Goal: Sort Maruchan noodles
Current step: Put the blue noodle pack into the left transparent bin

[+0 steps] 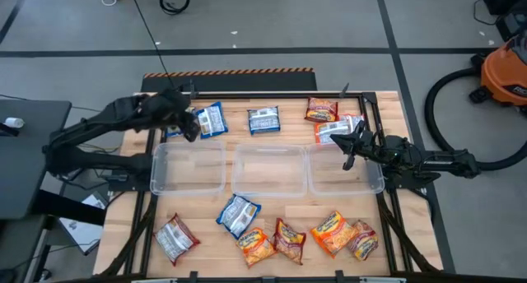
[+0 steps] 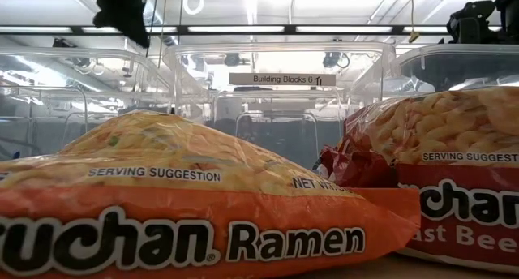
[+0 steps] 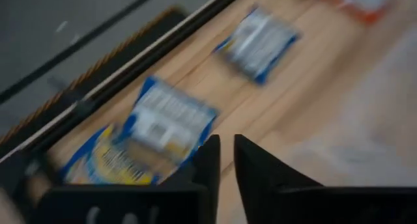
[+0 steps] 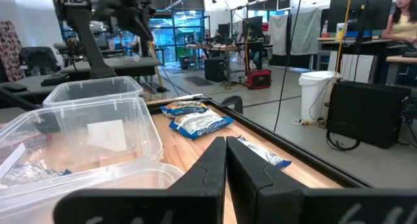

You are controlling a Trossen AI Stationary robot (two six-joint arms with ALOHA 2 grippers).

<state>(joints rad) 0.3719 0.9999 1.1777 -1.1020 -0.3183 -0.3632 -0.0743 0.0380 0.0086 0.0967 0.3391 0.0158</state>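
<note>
Sorting barely begun; three clear bins (image 1: 188, 187) look empty, every packet on worktop (image 1: 394, 110).

Left gripper (image 3: 225, 160) above far-left corner, jaws narrowly parted, holding nothing; two blue packets (image 1: 210, 120) just beyond jaws.

Mid: blue packet (image 1: 263, 119) far side; six mixed packets (image 1: 239, 215) near side.

Right gripper (image 4: 225, 160) over right bin, jaws shut, empty; red packets (image 1: 322, 110) just beyond.
</note>
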